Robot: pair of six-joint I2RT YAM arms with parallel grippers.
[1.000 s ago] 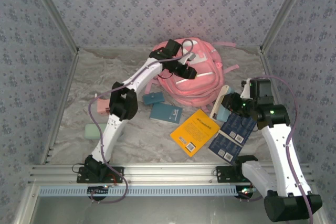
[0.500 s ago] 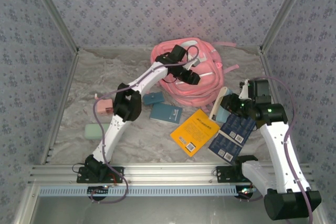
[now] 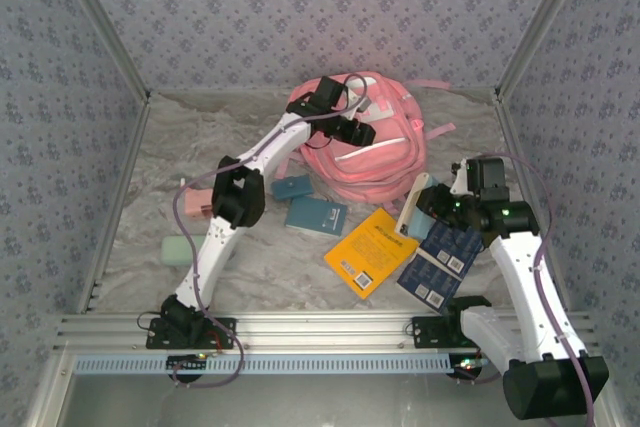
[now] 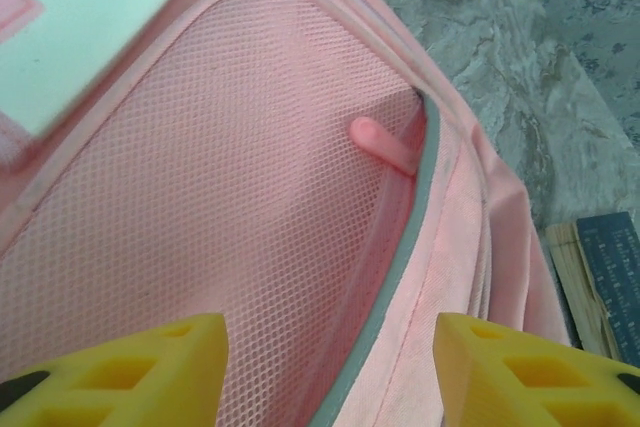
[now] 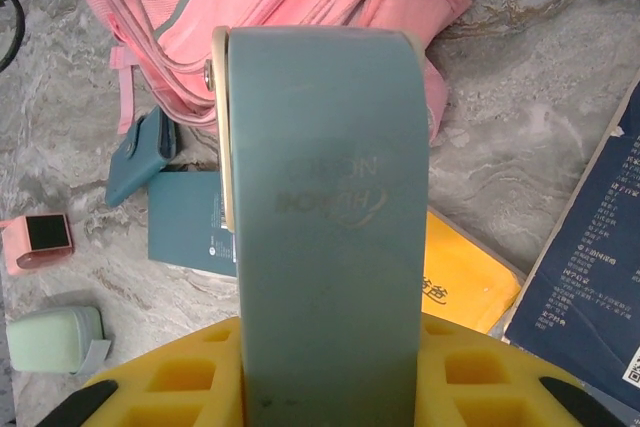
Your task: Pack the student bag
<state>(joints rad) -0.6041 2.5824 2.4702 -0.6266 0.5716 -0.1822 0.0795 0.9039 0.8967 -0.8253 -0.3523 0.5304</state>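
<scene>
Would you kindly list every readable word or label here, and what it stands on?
Nothing reads clearly.
On the case: an embossed logo, upside down, too faint to read.
On the navy book: white print, too small.
On the yellow book: dark print, blurred.

Top camera high behind, wrist cameras close, all three sharing student bag [image 3: 385, 162]

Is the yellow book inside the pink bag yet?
No, it is out. The yellow book lies flat and shut on the table, in front of the student bag.
</scene>
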